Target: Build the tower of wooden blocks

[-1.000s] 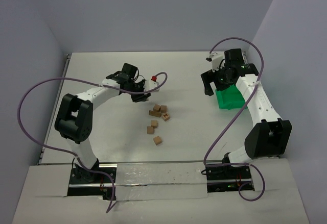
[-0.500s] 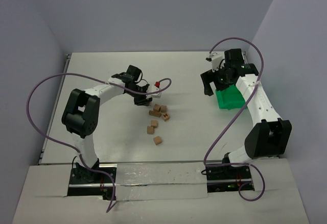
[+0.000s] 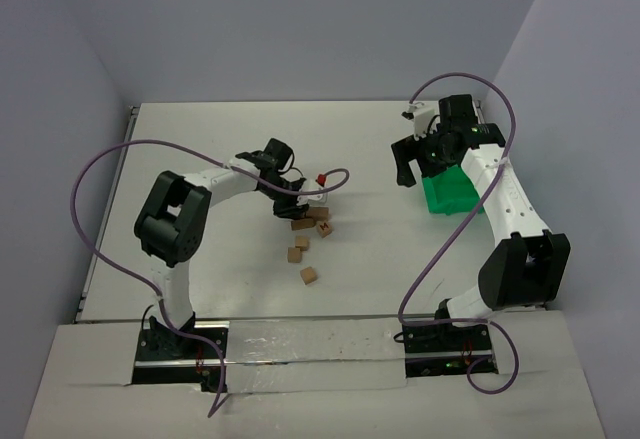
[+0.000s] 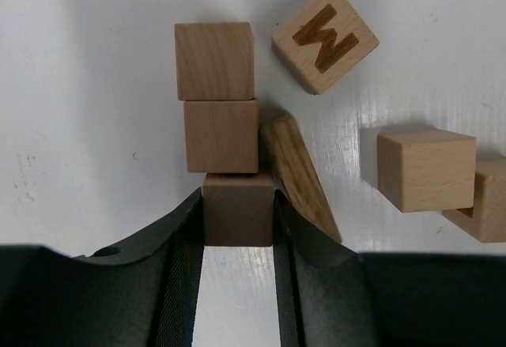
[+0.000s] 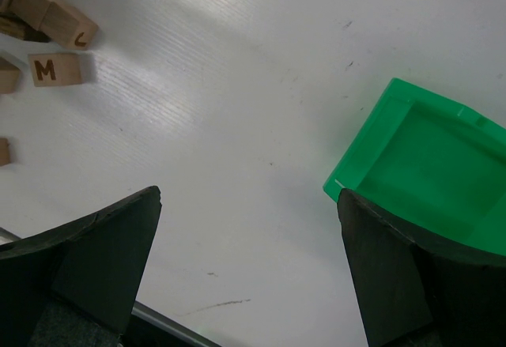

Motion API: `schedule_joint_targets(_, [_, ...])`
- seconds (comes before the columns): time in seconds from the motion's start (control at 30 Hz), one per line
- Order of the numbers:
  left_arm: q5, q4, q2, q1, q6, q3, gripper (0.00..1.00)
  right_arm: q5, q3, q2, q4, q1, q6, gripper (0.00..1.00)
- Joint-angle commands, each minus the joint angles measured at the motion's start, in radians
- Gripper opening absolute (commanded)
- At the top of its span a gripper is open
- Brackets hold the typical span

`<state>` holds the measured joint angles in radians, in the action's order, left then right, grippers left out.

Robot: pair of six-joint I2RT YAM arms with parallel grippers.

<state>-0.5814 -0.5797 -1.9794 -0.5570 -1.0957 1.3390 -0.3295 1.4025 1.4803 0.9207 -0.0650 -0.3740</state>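
**Placing step, shown from the left wrist, the right wrist and overhead.** The left claw (image 3: 290,206) was low over the desk (image 3: 200,149) and pinched one plain block (image 4: 237,219) between its two fingers. This held block sat at the near end of what appeared to be a flat row of three. It touched the middle block (image 4: 221,135), and the far block (image 4: 213,61) lay beyond that. A tilted block (image 4: 299,175) leaned against the row, just beside one finger.

No block could be seen standing squarely on another, so the tower was judged not yet begun and the step in hand was setting down a carried block at the row's end. The next move would call for opening the claw and letting go of the block, taking care that the touching neighbour and the leaning piece were not dragged along. A later block would then need setting squarely on a chosen base block.

**Counts.**
- **Blocks:** seven in the left wrist view. These were the three of the row, the tilted block, a W block (image 4: 324,37), and a pair at the right (image 4: 425,169), whose rear member was cut by the frame edge. All lay in a loose cluster near the middle of the desk.
- **Bin:** one green bin (image 5: 427,165), well apart from the cluster.
- **Claws:** two. The right claw (image 5: 249,198) was spread wide with nothing in it and hung near the bin.
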Motion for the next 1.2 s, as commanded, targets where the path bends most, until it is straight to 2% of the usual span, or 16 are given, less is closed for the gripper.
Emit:
schedule_joint_targets(0.0, [-0.015,-0.008,-0.024,-0.011,-0.007,0.046,0.35,-0.023,0.035,0.000,-0.009,0.008,0.011,1.00])
schedule_joint_targets(0.4, [0.003,0.026,-0.029,-0.038,0.038,0.046,0.51,-0.023,0.020,-0.009,-0.017,0.014,0.003,1.00])
schedule_joint_targets(0.63, [0.012,0.032,-0.043,-0.041,0.051,0.067,0.47,-0.022,0.011,-0.011,-0.020,0.016,-0.002,1.00])
schedule_joint_targets(0.93, [0.002,0.051,-0.038,-0.047,0.072,0.080,0.54,-0.028,0.003,-0.011,-0.025,0.016,-0.003,1.00])
schedule_joint_targets(1.17, [-0.006,0.067,-0.033,-0.052,0.074,0.080,0.55,-0.028,-0.007,-0.011,-0.026,0.016,-0.005,1.00])
